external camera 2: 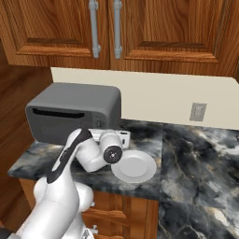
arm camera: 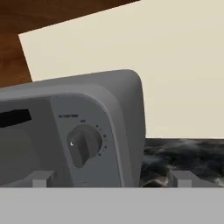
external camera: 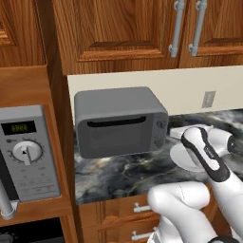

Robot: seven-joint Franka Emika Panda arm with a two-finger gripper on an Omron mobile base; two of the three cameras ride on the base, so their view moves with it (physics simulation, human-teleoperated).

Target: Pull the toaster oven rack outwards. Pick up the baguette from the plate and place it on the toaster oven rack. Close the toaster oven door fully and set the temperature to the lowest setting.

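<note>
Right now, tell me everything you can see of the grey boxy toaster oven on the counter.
The grey boxy toaster oven has rounded corners and a matte shell that looks like metal or plastic. Its dark-windowed door is shut upright, with a long black handle slot along the top edge. A control panel with small grey knobs sits on the front's right end; the hand view shows one knob close up, ringed by tiny marks. The oven stands level on the dark marbled counter by the cream backsplash, beside a wooden cabinet side; nothing else touches it.

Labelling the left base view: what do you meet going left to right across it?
Microwave → toaster oven → plate → wall outlet.
</note>
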